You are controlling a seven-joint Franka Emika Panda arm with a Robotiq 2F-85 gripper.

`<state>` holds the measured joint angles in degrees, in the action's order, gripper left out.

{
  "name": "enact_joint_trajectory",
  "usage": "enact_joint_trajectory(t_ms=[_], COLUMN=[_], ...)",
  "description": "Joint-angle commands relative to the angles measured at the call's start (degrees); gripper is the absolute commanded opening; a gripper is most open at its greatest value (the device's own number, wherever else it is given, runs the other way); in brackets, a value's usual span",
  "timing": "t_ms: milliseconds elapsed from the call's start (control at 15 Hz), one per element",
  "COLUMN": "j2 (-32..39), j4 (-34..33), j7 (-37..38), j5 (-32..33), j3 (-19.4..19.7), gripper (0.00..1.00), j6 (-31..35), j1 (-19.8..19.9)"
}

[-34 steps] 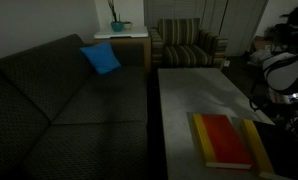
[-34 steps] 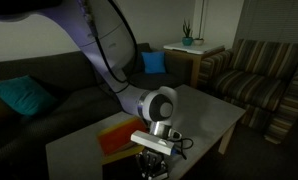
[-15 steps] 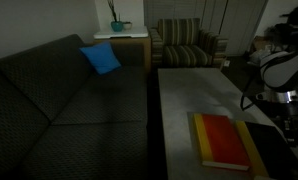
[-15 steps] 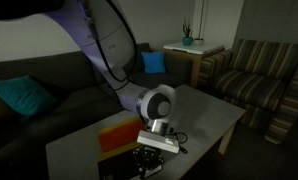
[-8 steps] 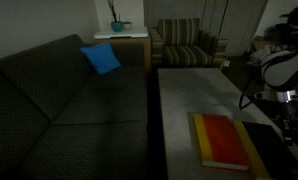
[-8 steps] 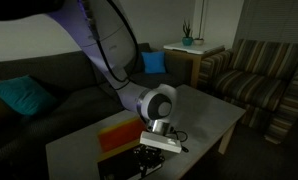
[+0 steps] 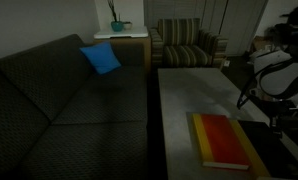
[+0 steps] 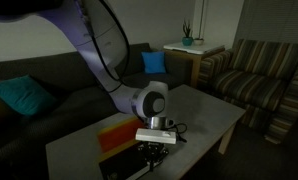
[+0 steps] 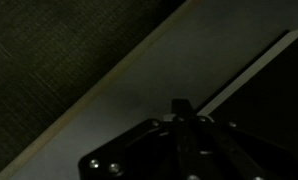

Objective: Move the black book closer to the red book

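The tool has its two fingers pressed together, and it pinches nothing. In the wrist view its tip sits right by the pale edge of the black book. I cannot tell if it touches the book. The black book lies flat on the worktop, under the end of the arm and just beside the red book.

I think the step now is pushing the black book over to the red one. To do it well, the tool should press on the book near its middle, not at a corner, so the book does not spin. It should push slowly and straight toward the red book. It should stop when the two edges meet, so one book does not climb onto the other.

The black book's long side seems to run the same way as the red book's long side, along the length of the worktop. In the wrist view its pale strip faces a bare bit of worktop.

Farther back are a dark sofa, a blue pillow, a striped chair and a plant.
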<state>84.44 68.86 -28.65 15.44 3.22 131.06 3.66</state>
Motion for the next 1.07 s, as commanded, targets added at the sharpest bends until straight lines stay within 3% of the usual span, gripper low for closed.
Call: enact_joint_trajectory(t_ms=[0,267,533,1000], j2=[0.0,0.1,-4.2,-7.3], j4=[2.1,2.9,9.1,12.4], j7=[9.1,19.4,31.5,39.2], j5=[3.0,6.4,8.7,8.2], j3=[3.2,7.3,13.5,21.2], gripper=[0.00,0.00,0.00,0.00], j6=[7.2,10.9,13.4,13.7], j1=[-3.5,-7.7,-14.8,-19.2])
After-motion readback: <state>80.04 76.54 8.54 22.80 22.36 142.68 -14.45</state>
